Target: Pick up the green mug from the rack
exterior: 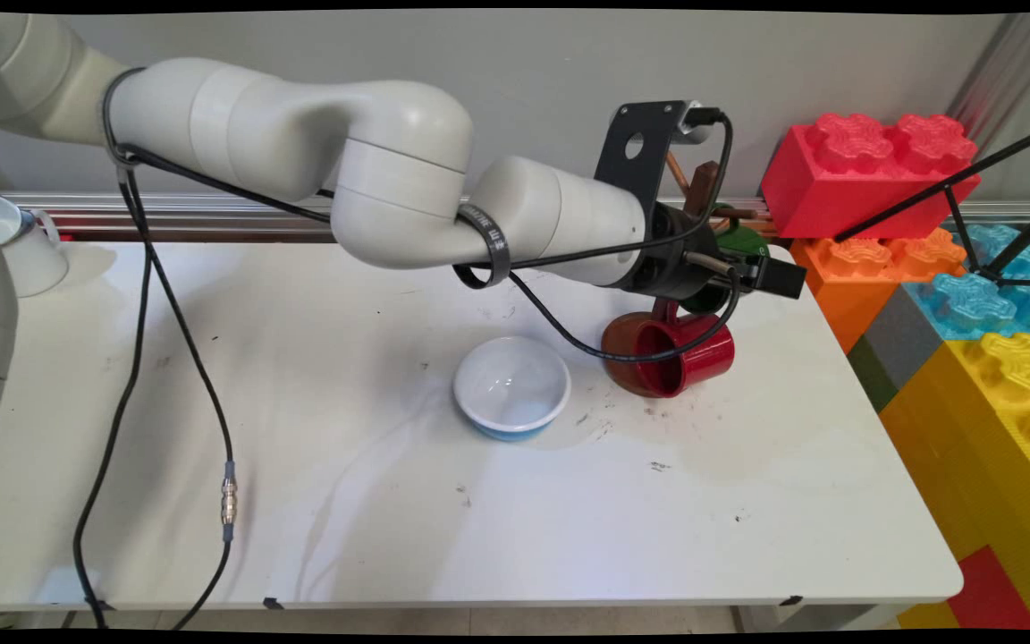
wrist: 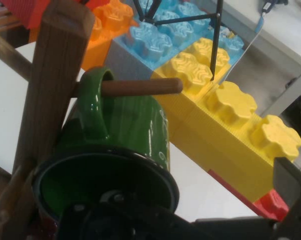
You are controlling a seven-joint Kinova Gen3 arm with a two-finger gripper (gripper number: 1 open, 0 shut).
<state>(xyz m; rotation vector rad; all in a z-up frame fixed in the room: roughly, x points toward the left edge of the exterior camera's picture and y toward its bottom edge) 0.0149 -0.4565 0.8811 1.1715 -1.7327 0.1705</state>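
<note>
One green mug [wrist: 121,131] is hanging by its handle on a peg [wrist: 143,87] of the wooden mug stand [wrist: 54,75], over at the far right side of the white table [exterior: 497,528]. So that one's on the rack as things sit now. A red mug [exterior: 671,353] sits lower down, tipped on its side with the opening toward me. I honestly can't tell if it's lying on the table or hooked on a lower peg, since the arm and cable cut across it.

The gripper [exterior: 761,268] is right up against the green mug, basically at its rim. It's fully open, not clamped on anything.

Further out, a white bowl with a blue base [exterior: 512,386] stands upright just left of the red mug, not touching it. A white mug [exterior: 21,243] is way off at the far left corner. Big toy bricks [exterior: 971,295] are stacked past the table's right edge.
</note>
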